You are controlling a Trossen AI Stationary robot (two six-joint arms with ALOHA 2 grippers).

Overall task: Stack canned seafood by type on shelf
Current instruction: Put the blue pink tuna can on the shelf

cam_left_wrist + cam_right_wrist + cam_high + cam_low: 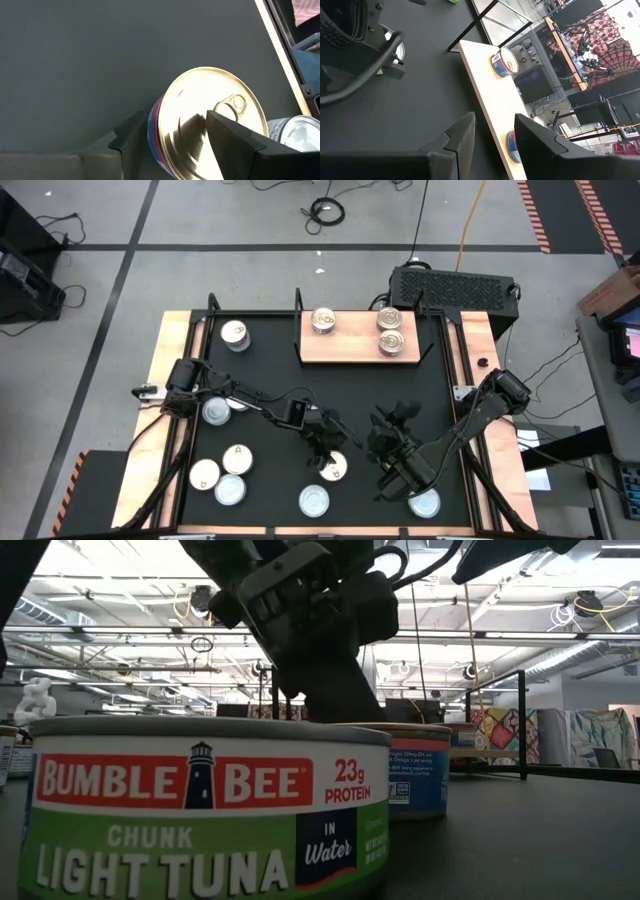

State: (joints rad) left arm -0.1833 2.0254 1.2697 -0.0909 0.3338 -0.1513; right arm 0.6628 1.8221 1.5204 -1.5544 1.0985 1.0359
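A gold-topped tin point(200, 110) with a pull tab and a blue side stands flat on the black mat point(270, 360), near its front middle point(335, 468). My left gripper point(172, 117) is open and slants down over it, one finger on each side of the tin. My right gripper point(492, 135) hangs open above the mat to the right point(388, 428), with nothing between its fingers, and faces the shelf. The shelf point(350, 348), a light-wood board at the back, carries three tins point(323, 321) point(390, 318) point(391, 341). My left gripper comes at the gold-topped tin slanting from above. One finger point(131, 142) stands beside the tin's blue side wall point(154, 131) and the other finger point(235, 142) shows in front of its top. I cannot tell whether either finger touches the tin.
Loose tins stand on the mat: one at the back left point(235, 335), several at the front left point(230, 490), one at the front middle point(314, 500) and one at the front right point(425, 503). The front-middle tuna tin point(200, 810) fills the low view.
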